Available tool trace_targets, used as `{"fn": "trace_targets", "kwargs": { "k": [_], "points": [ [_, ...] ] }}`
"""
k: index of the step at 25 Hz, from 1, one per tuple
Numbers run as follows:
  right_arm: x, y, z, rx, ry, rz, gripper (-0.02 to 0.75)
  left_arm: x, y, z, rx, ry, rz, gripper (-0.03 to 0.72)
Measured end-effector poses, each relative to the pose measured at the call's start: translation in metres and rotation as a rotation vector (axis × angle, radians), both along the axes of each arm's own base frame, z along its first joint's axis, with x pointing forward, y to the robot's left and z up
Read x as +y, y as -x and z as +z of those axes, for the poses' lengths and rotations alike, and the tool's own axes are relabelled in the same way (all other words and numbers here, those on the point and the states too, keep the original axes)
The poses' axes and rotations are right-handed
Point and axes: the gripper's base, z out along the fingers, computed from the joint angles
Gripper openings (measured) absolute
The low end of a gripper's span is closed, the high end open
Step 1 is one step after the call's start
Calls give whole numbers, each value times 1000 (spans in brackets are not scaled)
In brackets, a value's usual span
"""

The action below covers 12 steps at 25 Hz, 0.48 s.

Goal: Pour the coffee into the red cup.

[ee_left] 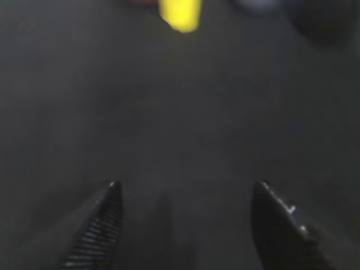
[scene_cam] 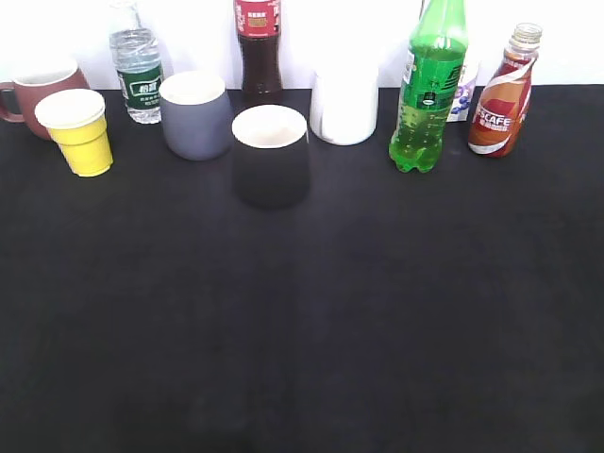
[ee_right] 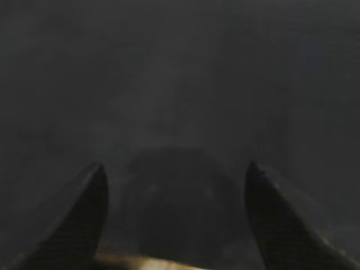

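Note:
The coffee bottle [scene_cam: 503,99], small and curvy with a red-white-brown label, stands upright at the back right of the black table. The red cup [scene_cam: 36,94], a brownish-red mug with a handle on its left, stands at the back left corner. Neither gripper shows in the exterior view. My left gripper [ee_left: 185,194] is open and empty over bare black cloth. My right gripper [ee_right: 175,174] is open and empty over dark cloth. Both are far from the bottle and the mug.
Along the back stand a yellow paper cup [scene_cam: 78,130], also blurred in the left wrist view [ee_left: 180,14], a water bottle [scene_cam: 137,71], a grey cup [scene_cam: 195,113], a black cup [scene_cam: 271,156], a cola bottle [scene_cam: 259,47], a white cup [scene_cam: 344,106] and a green bottle [scene_cam: 429,90].

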Motion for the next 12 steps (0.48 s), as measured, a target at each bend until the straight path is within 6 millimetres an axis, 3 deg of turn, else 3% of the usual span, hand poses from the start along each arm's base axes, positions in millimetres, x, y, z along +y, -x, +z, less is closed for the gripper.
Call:
{"fn": "trace_targets", "kwargs": {
  "k": [4,8,12],
  "points": [
    [-6,17,1,-111,-21,-269,590,1,18,0,-109,5,81,540],
    [-7,26,1,-167,-30,-286,590,0,18,0,-112,4,103,538],
    [-7,26,1,-167,-30,-286,589,0,18,0,-112,4,103,486]
  ]
}}
